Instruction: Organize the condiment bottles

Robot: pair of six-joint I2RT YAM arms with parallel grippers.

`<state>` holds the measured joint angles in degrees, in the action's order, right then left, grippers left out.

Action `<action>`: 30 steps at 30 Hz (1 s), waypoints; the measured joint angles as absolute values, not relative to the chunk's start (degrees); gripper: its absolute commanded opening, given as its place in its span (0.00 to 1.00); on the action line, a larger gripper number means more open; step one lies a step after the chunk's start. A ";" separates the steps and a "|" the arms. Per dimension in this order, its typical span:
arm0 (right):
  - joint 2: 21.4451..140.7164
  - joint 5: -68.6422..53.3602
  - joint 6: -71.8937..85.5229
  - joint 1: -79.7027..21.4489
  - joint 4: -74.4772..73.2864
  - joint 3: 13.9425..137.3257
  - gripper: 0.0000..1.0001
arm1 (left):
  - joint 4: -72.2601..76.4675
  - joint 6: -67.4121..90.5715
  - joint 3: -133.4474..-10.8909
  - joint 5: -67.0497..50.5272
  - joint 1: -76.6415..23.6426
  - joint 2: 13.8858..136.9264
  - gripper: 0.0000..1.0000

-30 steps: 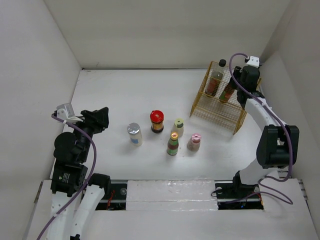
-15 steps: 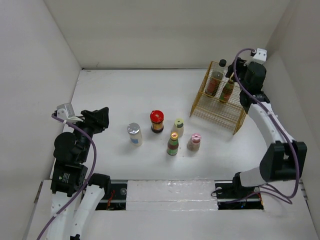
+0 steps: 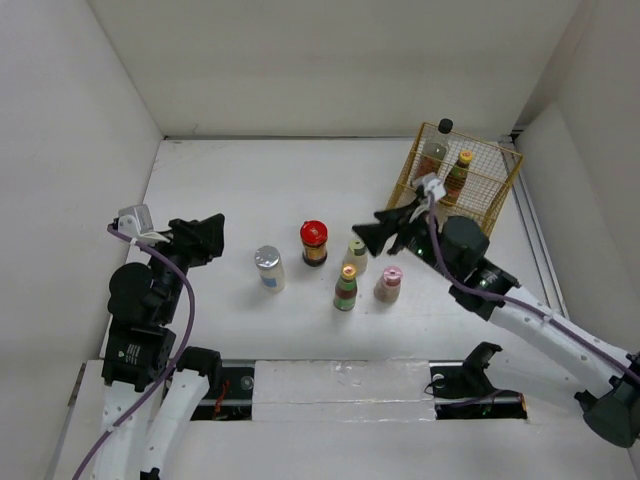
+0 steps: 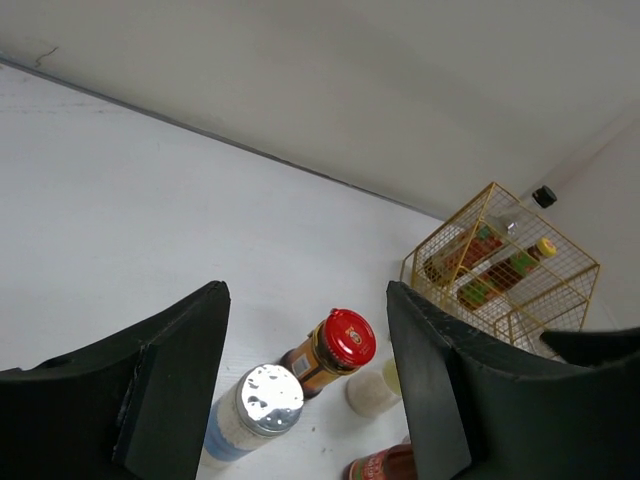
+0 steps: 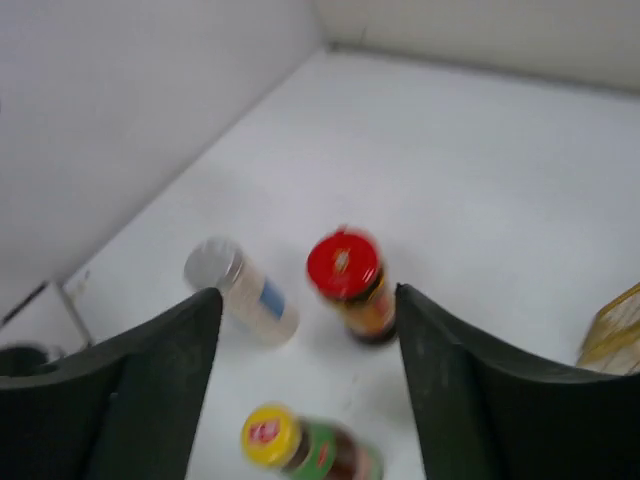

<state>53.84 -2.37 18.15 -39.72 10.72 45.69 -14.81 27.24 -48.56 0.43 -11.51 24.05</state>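
A white bench (image 3: pixel 250 190) forms the floor of a boxed enclosure, matte and evenly lit, with only soft shadows. Plain white panels close three sides: a back wall (image 3: pixel 330 60), a left wall (image 3: pixel 60 150) and a right wall (image 3: pixel 590 130). A thin dark seam (image 3: pixel 300 138) runs where the back wall meets the bench. A white ledge (image 3: pixel 340 372) spans the near edge.

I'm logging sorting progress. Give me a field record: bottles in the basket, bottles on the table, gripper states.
in gold wire basket: black-capped bottle, yellow-capped bottle
on table: silver-capped jar, red-capped jar, pale-green-capped bottle, green yellow-capped bottle, pink-capped bottle
left gripper: open, empty
right gripper: open, empty
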 measured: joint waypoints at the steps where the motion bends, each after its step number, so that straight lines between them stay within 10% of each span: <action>1: 53.41 -1.85 18.17 -42.74 8.40 44.42 0.89 | -14.79 27.22 -48.56 0.36 -11.51 24.08 0.60; 17: 58.04 12.10 15.84 -61.54 -6.96 43.05 0.91 | -14.33 27.03 -48.56 -1.13 -11.51 24.25 0.61; 30: 66.04 20.99 11.16 -61.58 5.28 39.55 0.30 | -14.31 27.03 -48.38 -2.37 -11.51 24.64 0.61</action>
